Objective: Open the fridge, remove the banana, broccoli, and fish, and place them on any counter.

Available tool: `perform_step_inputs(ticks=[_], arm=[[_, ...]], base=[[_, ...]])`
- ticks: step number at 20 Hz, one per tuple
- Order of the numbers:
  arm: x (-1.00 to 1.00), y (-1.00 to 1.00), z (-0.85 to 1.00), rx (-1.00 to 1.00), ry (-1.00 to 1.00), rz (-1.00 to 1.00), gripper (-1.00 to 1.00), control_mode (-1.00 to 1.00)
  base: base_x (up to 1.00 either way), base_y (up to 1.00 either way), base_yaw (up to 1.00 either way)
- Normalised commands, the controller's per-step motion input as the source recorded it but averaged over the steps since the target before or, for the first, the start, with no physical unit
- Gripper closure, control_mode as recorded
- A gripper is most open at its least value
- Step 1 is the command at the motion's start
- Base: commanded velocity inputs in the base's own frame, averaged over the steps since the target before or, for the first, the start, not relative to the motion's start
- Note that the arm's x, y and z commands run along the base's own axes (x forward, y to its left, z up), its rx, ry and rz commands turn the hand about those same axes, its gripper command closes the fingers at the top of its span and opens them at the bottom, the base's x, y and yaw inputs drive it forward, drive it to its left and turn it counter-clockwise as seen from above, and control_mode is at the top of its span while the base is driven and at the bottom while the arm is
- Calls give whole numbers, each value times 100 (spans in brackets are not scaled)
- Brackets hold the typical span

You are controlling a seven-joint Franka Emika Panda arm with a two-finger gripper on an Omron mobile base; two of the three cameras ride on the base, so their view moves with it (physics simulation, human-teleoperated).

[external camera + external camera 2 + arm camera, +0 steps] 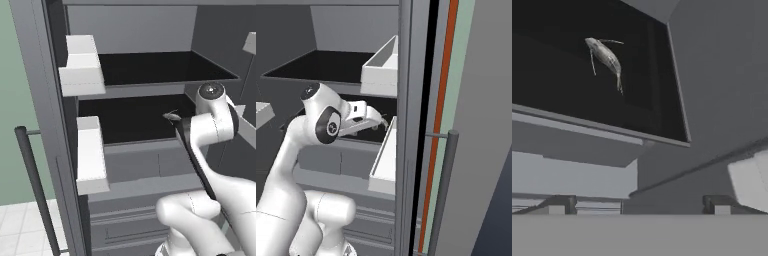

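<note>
The arm leaves most of the fish (pixel 171 116) showing in the left base view, a small shape just past the gripper tip. The fridge (pixel 150 50) is cut off at every edge but the left. The gripper (pixel 375 120) sits small against the dark shelf, its finger gap unreadable.

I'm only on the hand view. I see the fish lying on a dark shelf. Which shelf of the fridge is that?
Observer: The lower one. In the left base view the fish lies on the lower dark shelf of the fridge, with an upper dark shelf above it.
Operator: Is the door out of the way?
Observer: Yes. The door is swung open, with two white bins on its inner side.
Operator: And where's the tool?
Observer: In the right base view the tool reaches in at about the lower shelf's height.
</note>
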Motion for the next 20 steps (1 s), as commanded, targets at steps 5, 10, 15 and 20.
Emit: perform_step_inputs(ticks=[5, 10, 15, 20], arm=[[82, 1, -2, 0, -3, 4, -100, -100], [77, 0, -14, 0, 0, 0, -100, -100], [50, 0, -24, 1, 0, 0, -100, -100], [29, 0, -29, 4, 0, 1, -100, -100]], base=[[0, 0, 0], [0, 0, 0], [0, 0, 0], [0, 0, 0]])
